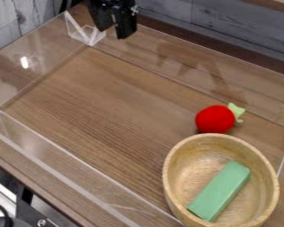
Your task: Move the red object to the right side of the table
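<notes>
The red object [216,119] sits at the right of the frame, on the worktop [109,97], just above the rim of the wooden bowl [180,164] that holds a green block [220,191]. The tool [114,18] hangs at the upper left, well apart, open and empty. The reach looks not yet begun; next it must cross and descend over the fruit. One fruit, one bowl, one block.
</notes>
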Available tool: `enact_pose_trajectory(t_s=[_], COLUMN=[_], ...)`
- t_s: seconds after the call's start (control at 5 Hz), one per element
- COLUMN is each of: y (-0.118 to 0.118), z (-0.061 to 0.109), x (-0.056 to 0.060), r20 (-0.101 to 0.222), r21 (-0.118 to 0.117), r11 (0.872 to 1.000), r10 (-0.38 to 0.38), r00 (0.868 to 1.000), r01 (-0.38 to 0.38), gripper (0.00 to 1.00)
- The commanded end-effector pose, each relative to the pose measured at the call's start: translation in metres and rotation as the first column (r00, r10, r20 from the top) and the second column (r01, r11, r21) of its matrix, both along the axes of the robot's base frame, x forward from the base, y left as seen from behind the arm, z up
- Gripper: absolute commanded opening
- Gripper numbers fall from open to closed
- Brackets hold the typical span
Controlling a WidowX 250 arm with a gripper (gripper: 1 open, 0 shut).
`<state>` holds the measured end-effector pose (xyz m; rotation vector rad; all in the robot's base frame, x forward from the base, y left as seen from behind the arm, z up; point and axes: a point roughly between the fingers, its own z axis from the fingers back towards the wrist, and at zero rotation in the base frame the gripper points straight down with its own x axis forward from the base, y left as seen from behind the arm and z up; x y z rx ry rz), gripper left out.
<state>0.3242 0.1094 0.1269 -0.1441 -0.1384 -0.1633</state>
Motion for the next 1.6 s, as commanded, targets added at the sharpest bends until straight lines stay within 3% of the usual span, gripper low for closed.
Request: enact_pose_trajectory(t_s=[0.0, 0.2, 0.6, 0.8, 1.0, 1.4], y=[0.004, 0.012, 0.006, -0.005, -0.006, -0.011], z=[0.033, 0.033, 0.026, 0.034, 0.034, 0.021], x=[0.007, 0.014, -0.008, -0.008, 0.002, 0.004], r20=[0.106, 0.12, 0.07, 0.101, 0.12, 0.1], r21=[0.034, 0.032, 0.006, 0.0, 0.003, -0.011], r11=[0.999, 0.999, 0.999, 1.0, 1.0, 0.999], r10=[0.005, 0.011, -0.043, -0.02, -0.027, -0.043], r00=[0.994, 0.993, 0.997, 0.995, 0.992, 0.994], r01=[-0.008, -0.015, 0.043, 0.02, 0.027, 0.044], gripper=[1.0, 1.0, 1.0, 1.0, 1.0, 1.0])
